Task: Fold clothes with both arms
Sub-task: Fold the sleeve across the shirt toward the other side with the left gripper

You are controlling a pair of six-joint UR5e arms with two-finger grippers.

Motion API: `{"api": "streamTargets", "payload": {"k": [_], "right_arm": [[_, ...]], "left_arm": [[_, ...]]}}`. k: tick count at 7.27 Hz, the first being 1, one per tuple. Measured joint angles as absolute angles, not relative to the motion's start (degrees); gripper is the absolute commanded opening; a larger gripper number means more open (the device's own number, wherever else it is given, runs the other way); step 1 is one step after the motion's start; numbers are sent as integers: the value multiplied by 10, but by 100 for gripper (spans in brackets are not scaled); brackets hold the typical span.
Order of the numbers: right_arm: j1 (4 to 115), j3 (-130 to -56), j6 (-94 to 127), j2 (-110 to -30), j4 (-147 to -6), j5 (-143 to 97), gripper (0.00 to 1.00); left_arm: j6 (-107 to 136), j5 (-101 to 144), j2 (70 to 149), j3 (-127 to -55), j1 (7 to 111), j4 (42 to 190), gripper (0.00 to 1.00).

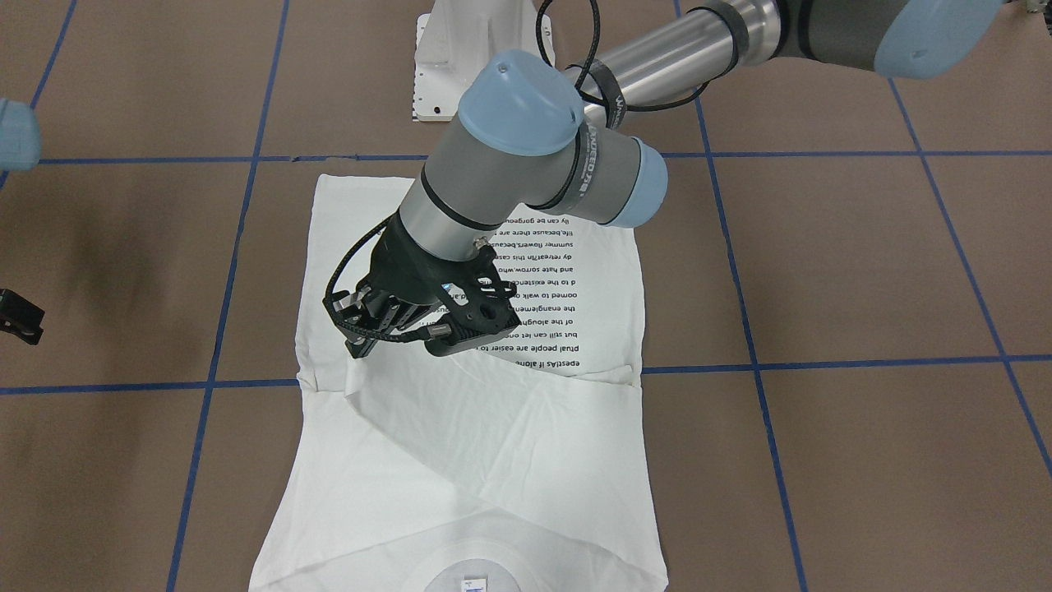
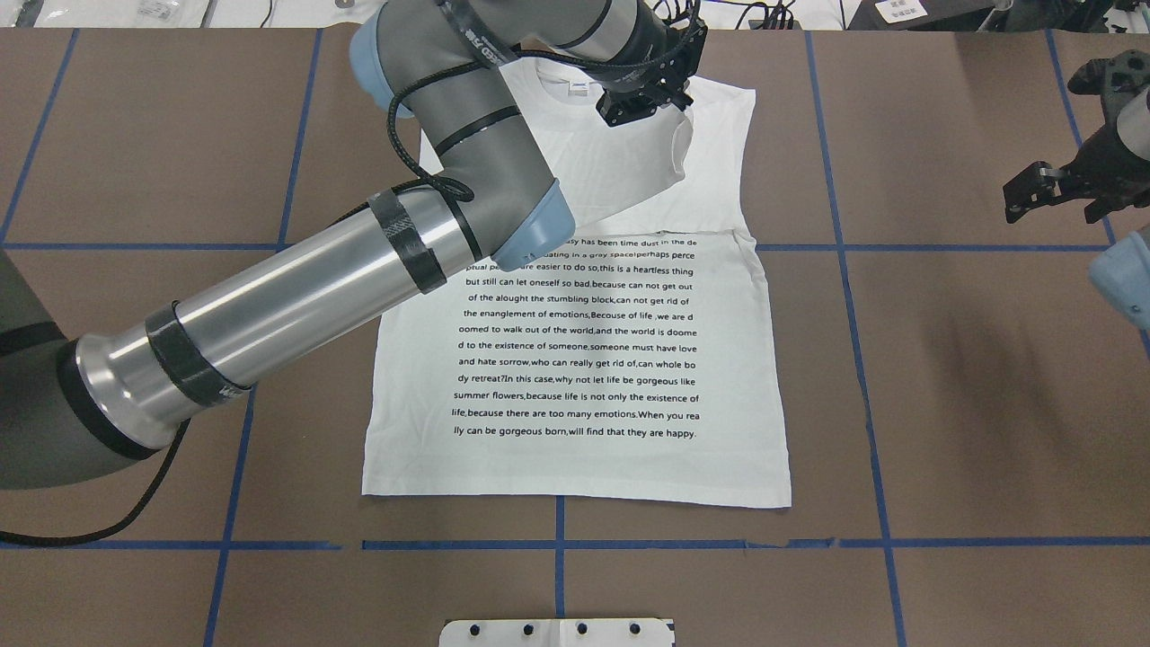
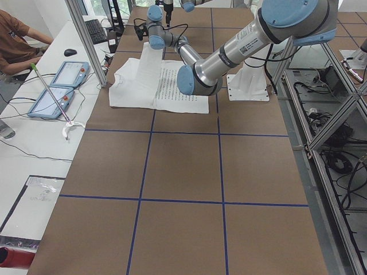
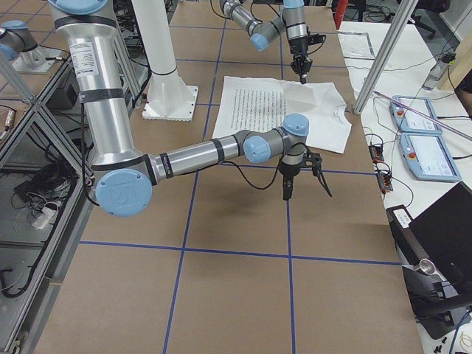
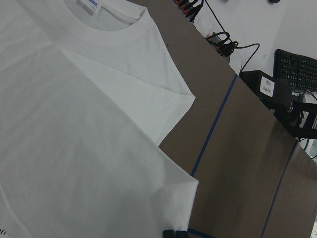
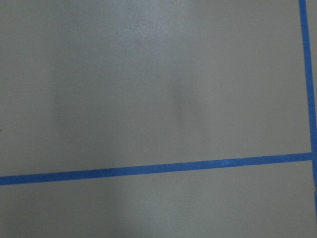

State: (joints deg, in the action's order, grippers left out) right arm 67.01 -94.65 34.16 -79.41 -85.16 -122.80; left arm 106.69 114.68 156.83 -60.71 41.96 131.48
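The white shirt (image 2: pixel 575 359) lies partly lifted on the brown table with its black printed text facing up. Its far part is covered by plain white folded-over cloth (image 1: pixel 493 427), and the round collar with its tag (image 1: pixel 470 580) is at the far end. My left arm reaches across the shirt. My left gripper (image 2: pixel 633 110) holds an edge of the folded cloth near the collar, lifted well above the table. My right gripper (image 2: pixel 1051 208) is open and empty over bare table, well to the right of the shirt.
The white pedestal base (image 2: pixel 557 632) stands at the near table edge. Blue tape lines (image 2: pixel 835 270) grid the table. Beyond the far edge are an aluminium post (image 3: pixel 86 40), two control tablets (image 3: pixel 63 74) and a seated person (image 3: pixel 17 40).
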Motion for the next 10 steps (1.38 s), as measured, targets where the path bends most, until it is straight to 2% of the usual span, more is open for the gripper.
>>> {"api": "streamTargets", "payload": {"k": [4,5,6,10], "right_arm": [[670,-937,342,-791,-852,-1228,100],[670,-937,343,-790,-852,-1228,100],[669,-937,343,-789,-852,-1228,100],[666,-938,352,-779,-826,-1230,100]], "left_arm": [[1065,1072,1571,-561,356,1368,0],[1065,1057,1578,-540,343,1384,90],[1064,1038,1586,-517,332,1405,100],[1019,1016,1593,-490,326,1448,100]]}}
